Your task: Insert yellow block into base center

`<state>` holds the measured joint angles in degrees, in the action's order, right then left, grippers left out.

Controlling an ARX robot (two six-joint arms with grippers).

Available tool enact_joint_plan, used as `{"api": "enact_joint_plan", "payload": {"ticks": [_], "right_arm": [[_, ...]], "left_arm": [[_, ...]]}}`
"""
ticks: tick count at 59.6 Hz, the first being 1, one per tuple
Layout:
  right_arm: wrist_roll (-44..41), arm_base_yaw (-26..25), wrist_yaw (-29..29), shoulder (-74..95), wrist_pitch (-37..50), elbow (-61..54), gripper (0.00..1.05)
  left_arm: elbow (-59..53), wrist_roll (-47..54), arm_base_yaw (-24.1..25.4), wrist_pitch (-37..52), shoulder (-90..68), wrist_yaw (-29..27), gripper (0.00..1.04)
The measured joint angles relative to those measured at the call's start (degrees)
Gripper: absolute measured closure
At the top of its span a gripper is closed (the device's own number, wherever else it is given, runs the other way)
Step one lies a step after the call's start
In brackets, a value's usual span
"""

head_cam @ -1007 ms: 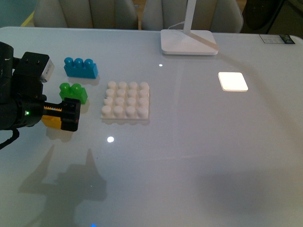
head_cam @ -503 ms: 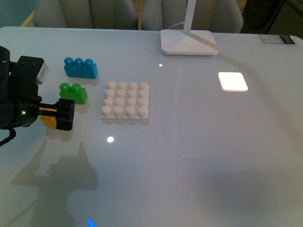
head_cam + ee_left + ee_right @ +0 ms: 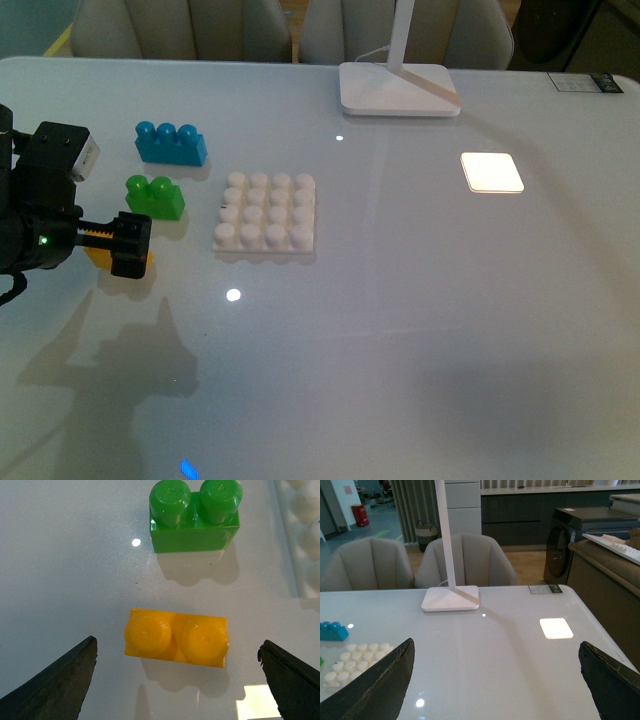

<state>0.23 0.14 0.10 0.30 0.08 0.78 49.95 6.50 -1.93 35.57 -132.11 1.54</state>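
The yellow block (image 3: 177,637) lies flat on the white table, studs up, in the gap between the fingers of my left gripper (image 3: 177,647), which is open and not touching it. In the front view the left gripper (image 3: 127,248) covers most of the yellow block (image 3: 98,256), at the table's left. To its right lies the base (image 3: 265,212), a white studded plate whose edge (image 3: 306,540) also shows in the left wrist view. My right gripper (image 3: 496,647) hangs open above bare table with nothing in it, and is outside the front view.
A green brick (image 3: 155,196) sits just beyond the yellow one, and a blue brick (image 3: 171,143) sits further back. A white lamp foot (image 3: 400,88) stands at the rear. A bright light patch (image 3: 491,171) lies on the table at the right.
My left gripper has shifted a little to the left over the yellow block. The block and the other bricks have stayed put.
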Motion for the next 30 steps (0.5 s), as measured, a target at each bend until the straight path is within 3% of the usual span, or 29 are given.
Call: {"api": "enact_joint_plan", "payload": {"ticks": [30], "right_arm": [[0.00, 0.00, 0.00, 0.00, 0.00, 0.00, 0.09]], "left_arm": [[0.00, 2.32, 1.09, 0.39, -0.87, 1.38, 0.07]]}}
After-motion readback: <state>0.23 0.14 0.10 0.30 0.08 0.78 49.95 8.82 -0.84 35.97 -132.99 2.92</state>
